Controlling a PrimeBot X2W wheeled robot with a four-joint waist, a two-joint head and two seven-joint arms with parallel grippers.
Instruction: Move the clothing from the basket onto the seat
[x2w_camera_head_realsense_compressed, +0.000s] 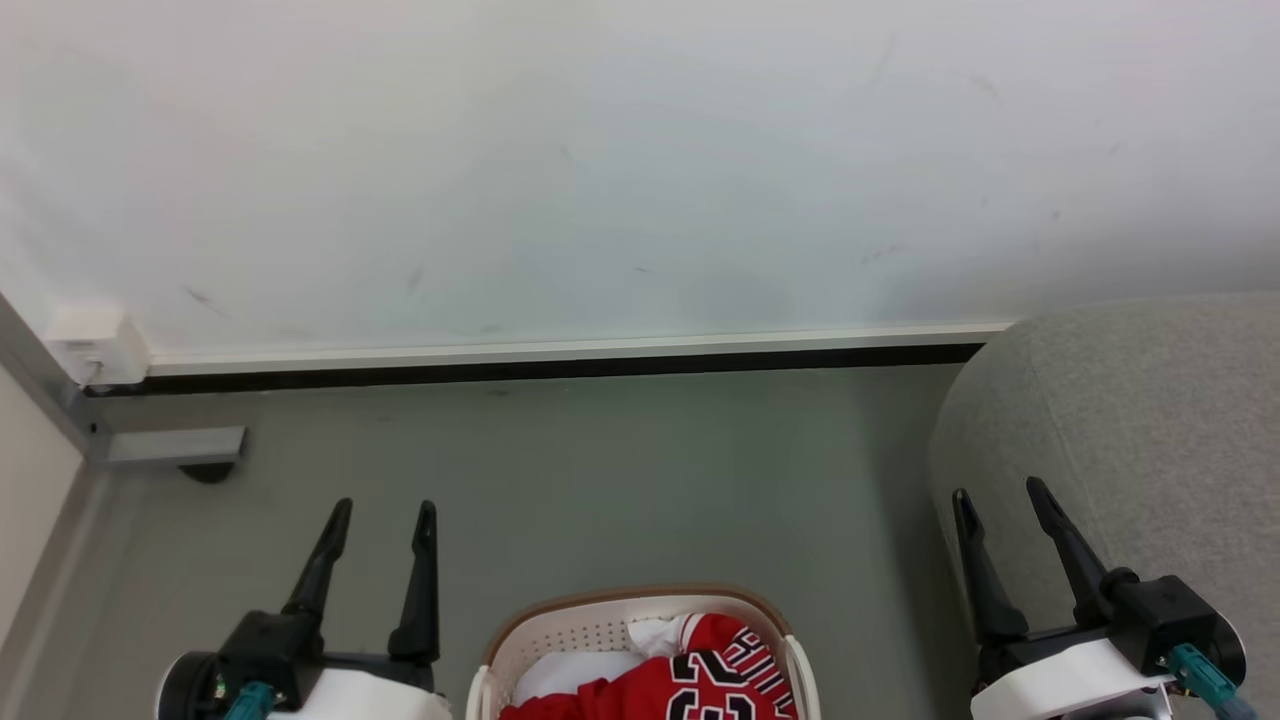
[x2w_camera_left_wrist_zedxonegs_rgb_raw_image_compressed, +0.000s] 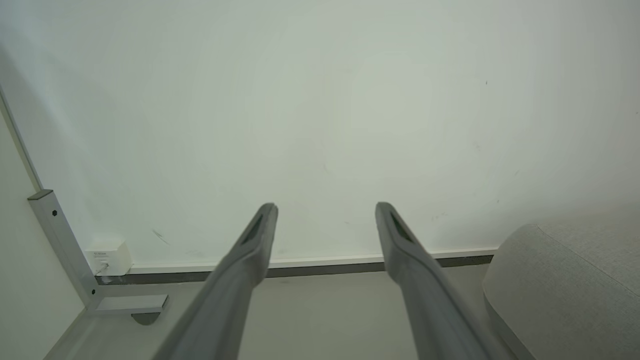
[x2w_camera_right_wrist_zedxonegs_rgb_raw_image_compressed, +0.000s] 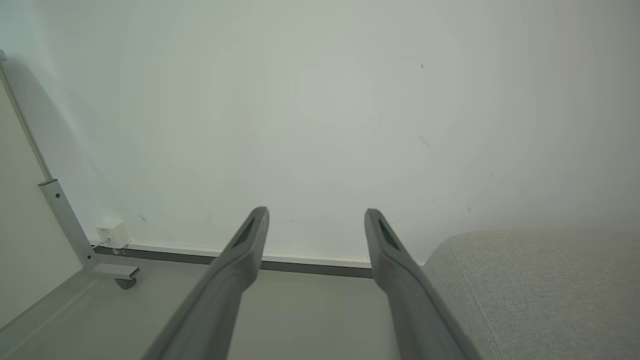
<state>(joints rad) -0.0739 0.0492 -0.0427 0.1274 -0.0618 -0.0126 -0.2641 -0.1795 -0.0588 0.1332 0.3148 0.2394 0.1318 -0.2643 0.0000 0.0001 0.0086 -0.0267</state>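
Observation:
At the bottom middle of the head view stands the cream basket (x2w_camera_head_realsense_compressed: 590, 632) with its brown rim. Red clothing (x2w_camera_head_realsense_compressed: 690, 675) with black-and-white numerals lies inside it, over something white. The light grey seat (x2w_camera_head_realsense_compressed: 1130, 420) fills the right side; its rounded corner also appears in the wrist views (x2w_camera_left_wrist_zedxonegs_rgb_raw_image_compressed: 565, 285) (x2w_camera_right_wrist_zedxonegs_rgb_raw_image_compressed: 540, 285). My left gripper (x2w_camera_head_realsense_compressed: 385, 515) is open, left of the basket and above the floor, with nothing between its fingers (x2w_camera_left_wrist_zedxonegs_rgb_raw_image_compressed: 255, 240). My right gripper (x2w_camera_head_realsense_compressed: 1000, 495) is open too, right of the basket in front of the seat's edge, its fingers (x2w_camera_right_wrist_zedxonegs_rgb_raw_image_compressed: 382, 245) empty.
Grey floor (x2w_camera_head_realsense_compressed: 600, 480) runs from the basket to a white wall (x2w_camera_head_realsense_compressed: 600, 150) with a dark baseboard. A small white box (x2w_camera_head_realsense_compressed: 95, 345) sits at the wall's left corner beside a grey metal frame and foot (x2w_camera_head_realsense_compressed: 175, 445).

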